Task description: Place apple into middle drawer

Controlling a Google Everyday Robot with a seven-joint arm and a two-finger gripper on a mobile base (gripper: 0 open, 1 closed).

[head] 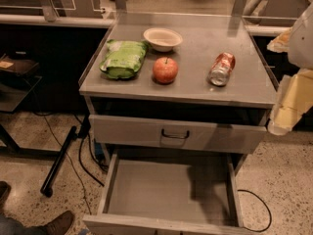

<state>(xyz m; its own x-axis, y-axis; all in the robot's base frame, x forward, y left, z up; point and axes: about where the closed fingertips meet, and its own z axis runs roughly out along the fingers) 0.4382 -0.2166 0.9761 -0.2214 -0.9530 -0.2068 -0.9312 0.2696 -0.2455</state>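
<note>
The apple (165,70), round and red-orange with a short dark stem, sits on the grey cabinet top (195,89) near its middle. Below, the middle drawer (166,187) is pulled out wide, and its flat grey floor is bare. My gripper (283,114) hangs at the right edge of the view, beside the cabinet's right front corner. It is well to the right of the apple, above the floor, and holds nothing that I can see.
A white bowl (163,38) stands behind the apple, a green chip bag (123,58) lies to its left and a red-and-silver soda can (222,68) lies to its right. The upper drawer front (146,131) with a black loop handle is closed. A person's shoe (58,224) and cables lie on the floor at left.
</note>
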